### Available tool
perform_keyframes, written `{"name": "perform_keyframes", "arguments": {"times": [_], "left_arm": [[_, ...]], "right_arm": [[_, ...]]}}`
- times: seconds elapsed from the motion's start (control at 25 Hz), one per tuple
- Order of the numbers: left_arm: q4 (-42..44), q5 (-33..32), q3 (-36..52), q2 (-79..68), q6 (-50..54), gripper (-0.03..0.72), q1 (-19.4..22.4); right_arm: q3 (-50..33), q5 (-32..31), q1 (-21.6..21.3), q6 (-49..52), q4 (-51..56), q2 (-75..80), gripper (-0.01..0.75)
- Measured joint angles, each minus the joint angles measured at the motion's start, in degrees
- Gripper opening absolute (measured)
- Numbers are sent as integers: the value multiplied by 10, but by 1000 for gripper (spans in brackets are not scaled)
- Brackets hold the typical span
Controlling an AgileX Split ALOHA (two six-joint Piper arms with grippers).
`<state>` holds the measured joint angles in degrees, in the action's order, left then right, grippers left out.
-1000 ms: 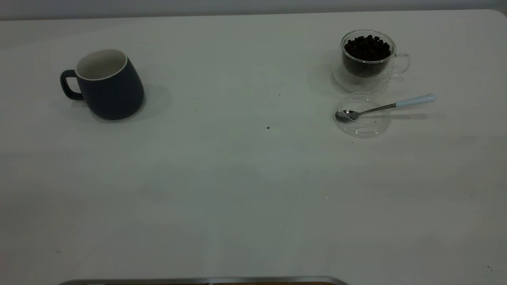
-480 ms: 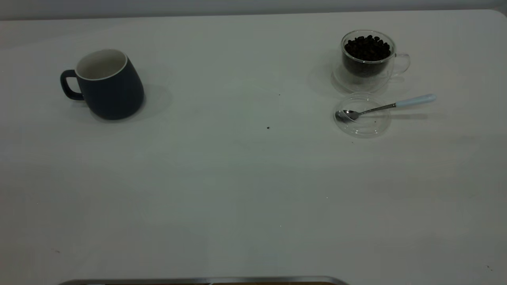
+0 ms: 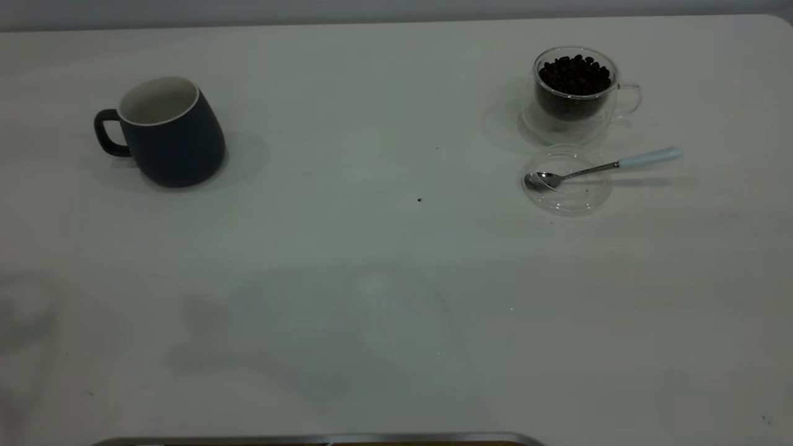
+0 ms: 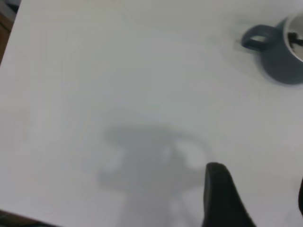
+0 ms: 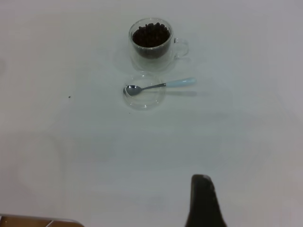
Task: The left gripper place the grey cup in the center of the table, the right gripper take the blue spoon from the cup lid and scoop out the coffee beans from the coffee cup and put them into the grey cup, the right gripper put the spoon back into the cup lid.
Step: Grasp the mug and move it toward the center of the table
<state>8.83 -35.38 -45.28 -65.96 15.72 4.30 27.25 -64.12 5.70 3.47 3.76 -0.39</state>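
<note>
- The grey cup (image 3: 168,131) stands upright near the table's (image 3: 372,279) far left corner, handle toward the left edge.
- The coffee cup (image 3: 575,93) of beans sits near the far right corner.
- Just nearside of it, the blue spoon (image 3: 604,166) rests with its bowl in the cup lid (image 3: 565,186).
- Left gripper (image 4: 258,198): one finger and a sliver of the other show, spread wide, above bare table.
- Right gripper (image 5: 204,201): only one finger shows; its opening cannot be told.

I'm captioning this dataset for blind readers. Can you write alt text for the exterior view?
A dark grey ceramic cup with a pale interior stands at the left of a white table. At the right, a clear glass cup of coffee beans stands behind a clear round lid, where a blue-handled metal spoon rests. No grippers appear.
</note>
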Motion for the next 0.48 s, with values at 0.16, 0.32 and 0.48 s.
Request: {"name": "perform_keyframes", "arguments": {"times": [0.16, 0.32, 0.48], "left_arm": [[6, 8, -77, -135, 1, 452, 19], [26, -7, -172, -254, -40, 452, 33], [33, -53, -267, -378, -125, 452, 34]], "right_arm": [[0, 0, 0, 0, 0, 0, 557], [0, 0, 0, 0, 0, 0, 557], [0, 0, 0, 0, 0, 0, 557]]}}
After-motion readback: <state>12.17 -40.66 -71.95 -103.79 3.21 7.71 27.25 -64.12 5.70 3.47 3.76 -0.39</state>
